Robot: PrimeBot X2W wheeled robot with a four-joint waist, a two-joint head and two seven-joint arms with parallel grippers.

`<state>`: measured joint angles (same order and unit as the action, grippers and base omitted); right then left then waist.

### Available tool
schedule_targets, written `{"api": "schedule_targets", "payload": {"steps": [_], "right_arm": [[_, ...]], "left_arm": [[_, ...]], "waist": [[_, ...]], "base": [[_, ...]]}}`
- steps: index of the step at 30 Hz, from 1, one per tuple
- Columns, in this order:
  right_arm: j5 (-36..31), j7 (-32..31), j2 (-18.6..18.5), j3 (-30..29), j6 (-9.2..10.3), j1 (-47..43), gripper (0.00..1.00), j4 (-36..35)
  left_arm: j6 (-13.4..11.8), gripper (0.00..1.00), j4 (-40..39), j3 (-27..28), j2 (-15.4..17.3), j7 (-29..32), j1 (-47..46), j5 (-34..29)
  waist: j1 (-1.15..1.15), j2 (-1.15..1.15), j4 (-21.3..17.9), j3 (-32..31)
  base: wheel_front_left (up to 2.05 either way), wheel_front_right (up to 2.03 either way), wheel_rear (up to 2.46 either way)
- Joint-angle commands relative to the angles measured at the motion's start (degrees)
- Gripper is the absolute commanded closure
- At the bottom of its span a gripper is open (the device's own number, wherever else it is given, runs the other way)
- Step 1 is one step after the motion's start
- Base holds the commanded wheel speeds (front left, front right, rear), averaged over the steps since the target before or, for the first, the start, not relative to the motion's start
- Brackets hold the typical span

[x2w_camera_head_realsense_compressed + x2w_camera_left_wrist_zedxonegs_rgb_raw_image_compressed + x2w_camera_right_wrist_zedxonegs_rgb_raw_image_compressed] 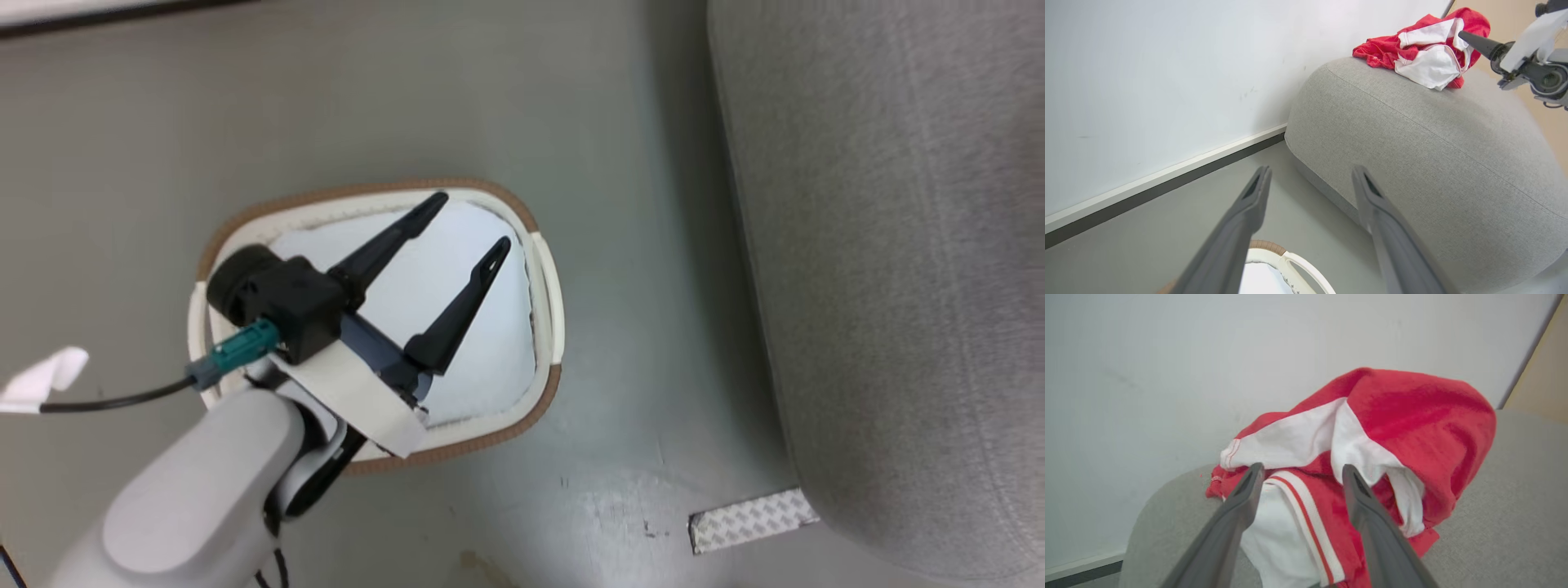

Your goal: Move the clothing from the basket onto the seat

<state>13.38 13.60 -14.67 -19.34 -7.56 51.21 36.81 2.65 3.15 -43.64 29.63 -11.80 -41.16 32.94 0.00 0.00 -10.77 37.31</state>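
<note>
Where the clothing lies: soft red and white sportswear fabric [1404, 416], heaped on the large grey woven sofa seat [1515, 490], well apart from the basket.
Right gripper [1301, 467]: fingers spread wide, clamping nothing; the heap is dead ahead, its stripe trim running between the tips.
Left gripper [472, 220]: fingers wide, empty, above the oval cream-white plastic basket with brown rim [549, 294].
Nearer arm: right.
Judgement: transfer looks done; backing straight out along the fingers should avoid snagging a fold.
</note>
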Motion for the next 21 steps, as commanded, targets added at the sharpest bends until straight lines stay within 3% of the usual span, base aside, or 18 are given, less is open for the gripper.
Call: {"api": "schedule_targets", "payload": {"steps": [1,11,21], "right_arm": [[-0.9,0.7,0.0,1.5,0.15,-2.7,0.00,-1.8],[-5.6,1.6,5.8,11.7,0.15,-22.4,0.00,-15.8],[-10.6,1.6,9.5,13.8,0.15,-36.1,0.00,-21.6]], "left_arm": [[-0.2,0.00,0.9,0.0,-0.3,-0.7,1.3,0.3],[-1.1,0.00,9.4,1.9,-5.6,-3.3,12.0,4.1],[-1.5,0.00,11.7,8.7,-9.1,-3.3,24.2,3.6]], "waist": [[0.00,0.00,0.2,-4.3],[0.00,0.00,5.0,-21.6],[0.00,0.00,11.7,-33.1]], "base": [[0.00,0.00,0.00],[0.00,0.00,0.00],[0.00,0.00,0.00]]}}
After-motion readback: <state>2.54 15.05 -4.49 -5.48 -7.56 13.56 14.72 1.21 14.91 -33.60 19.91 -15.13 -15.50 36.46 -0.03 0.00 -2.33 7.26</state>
